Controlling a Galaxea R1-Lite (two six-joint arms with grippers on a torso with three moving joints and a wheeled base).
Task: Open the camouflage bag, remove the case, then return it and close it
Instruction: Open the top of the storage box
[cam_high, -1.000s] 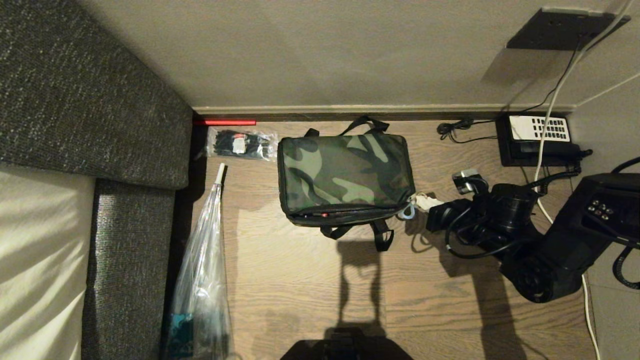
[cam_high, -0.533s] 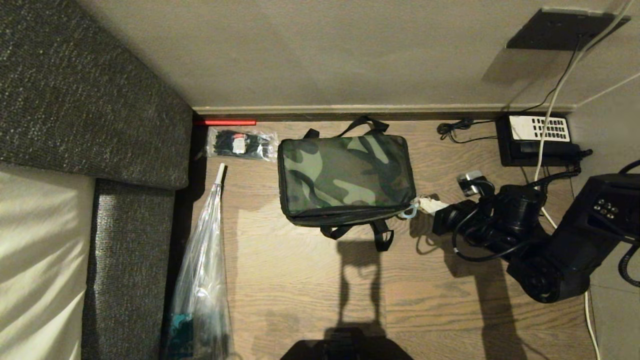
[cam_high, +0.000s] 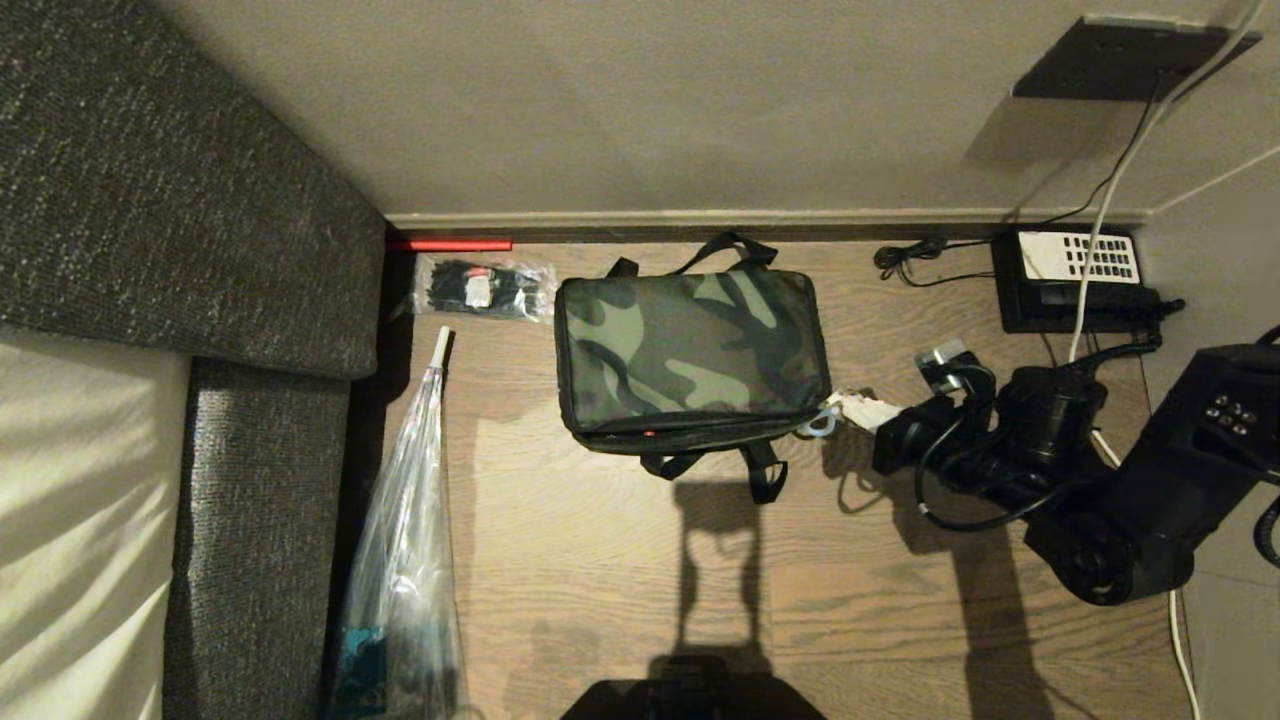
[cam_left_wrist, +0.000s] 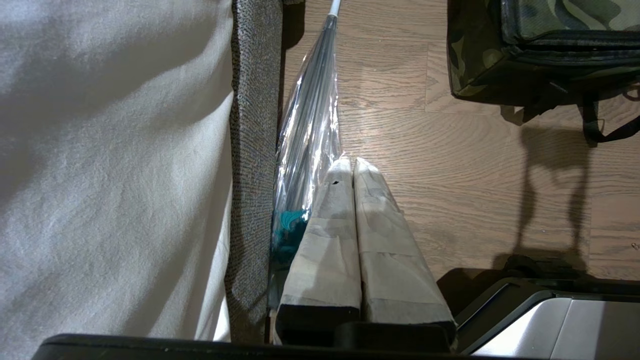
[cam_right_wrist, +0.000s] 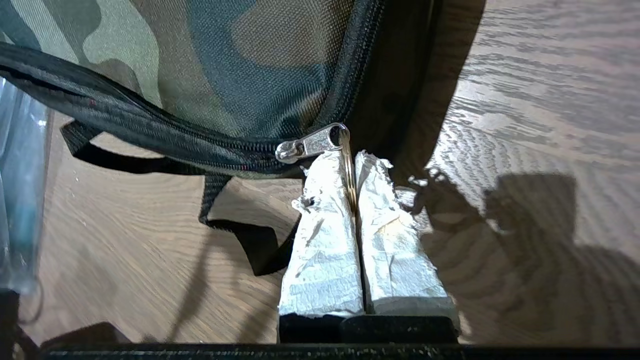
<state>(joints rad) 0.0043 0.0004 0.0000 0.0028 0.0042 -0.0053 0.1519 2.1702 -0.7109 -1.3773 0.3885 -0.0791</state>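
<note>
Camouflage bag (cam_high: 690, 350) is flat on the wood floor (cam_high: 600, 560) near the wall, about 12 o'clock from me. My right gripper (cam_right_wrist: 352, 165) is at the bag's 4 o'clock corner, taped fingers (cam_right_wrist: 325, 210) pinched tight on the zip pull ring (cam_right_wrist: 348, 170). My left gripper (cam_left_wrist: 348, 167) hangs with its fingers pressed together, holding nothing, beside the wrapped umbrella (cam_left_wrist: 310, 130).

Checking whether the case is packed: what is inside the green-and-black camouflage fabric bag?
The camouflage fabric bag lies lid down on the wooden floor; its inside is covered. The right gripper pinches its zip ring.
</note>
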